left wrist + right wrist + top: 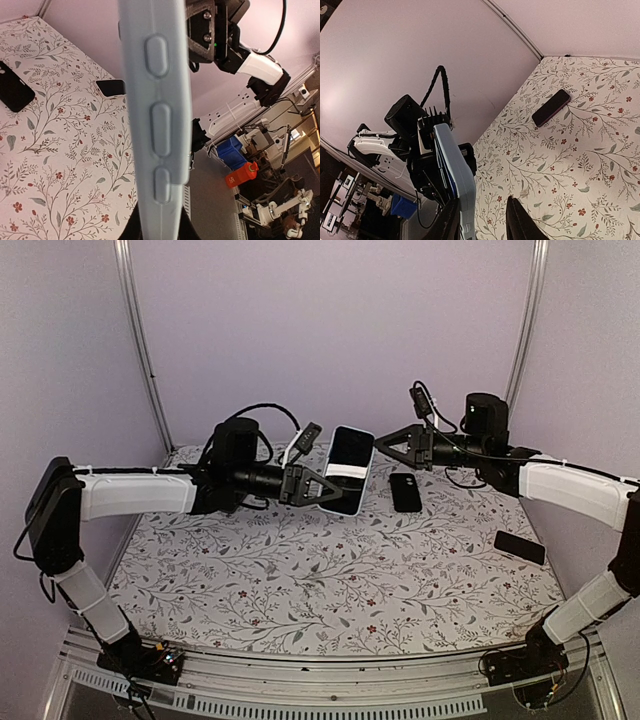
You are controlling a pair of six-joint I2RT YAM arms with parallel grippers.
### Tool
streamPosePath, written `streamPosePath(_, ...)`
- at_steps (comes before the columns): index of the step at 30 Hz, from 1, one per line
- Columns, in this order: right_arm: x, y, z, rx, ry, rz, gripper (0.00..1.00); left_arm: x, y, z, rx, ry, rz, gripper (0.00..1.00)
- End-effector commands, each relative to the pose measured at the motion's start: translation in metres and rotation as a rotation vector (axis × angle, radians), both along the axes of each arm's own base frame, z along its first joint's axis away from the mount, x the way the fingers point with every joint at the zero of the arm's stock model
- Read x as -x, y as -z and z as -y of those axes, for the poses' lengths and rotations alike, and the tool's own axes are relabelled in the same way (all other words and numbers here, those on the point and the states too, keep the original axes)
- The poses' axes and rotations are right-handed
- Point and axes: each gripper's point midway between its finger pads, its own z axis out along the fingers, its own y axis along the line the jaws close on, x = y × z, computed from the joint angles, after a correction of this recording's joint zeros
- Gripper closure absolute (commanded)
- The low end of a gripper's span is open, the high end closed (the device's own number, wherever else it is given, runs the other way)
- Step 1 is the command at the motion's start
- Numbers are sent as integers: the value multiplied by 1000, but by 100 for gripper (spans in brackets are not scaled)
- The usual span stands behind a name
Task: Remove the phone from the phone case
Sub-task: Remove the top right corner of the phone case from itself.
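Phone case (pixel 347 472) aloft, dark phone (pixel 405 492) nearby

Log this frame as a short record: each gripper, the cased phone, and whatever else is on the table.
left gripper: shut on the phone case, holding it tilted above the table
right gripper: fingers apart, at the case's upper right edge, not clamped
phone: seated in the case, screen dark
other items: three black phones lying flat, one mid-table, one at the right, one at the left
task state: phone not yet out
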Motion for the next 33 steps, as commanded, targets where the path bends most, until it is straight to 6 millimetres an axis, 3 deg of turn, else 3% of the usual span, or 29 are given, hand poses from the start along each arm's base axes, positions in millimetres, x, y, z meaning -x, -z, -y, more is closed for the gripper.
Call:
streamPosePath(1, -12, 33, 3, 48, 29, -100, 69, 49, -93, -2, 257, 168, 298, 100)
streamPosePath(7, -13, 33, 2, 54, 30, -113, 69, 59, -94, 5, 261, 223, 307, 100)
streamPosePath(16, -23, 57, 3, 108, 73, -192, 72, 73, -103, 8, 278, 273, 363, 100)
streamPosePath(26, -24, 67, -4, 88, 29, -258, 74, 86, -119, 5, 319, 310, 409, 100)
streamPosePath(30, -20, 56, -6, 67, -2, -222, 74, 80, -111, 10, 301, 297, 386, 100)
streamPosePath(33, -13, 41, -4, 47, -15, -168, 71, 64, -102, 11, 279, 245, 338, 100)
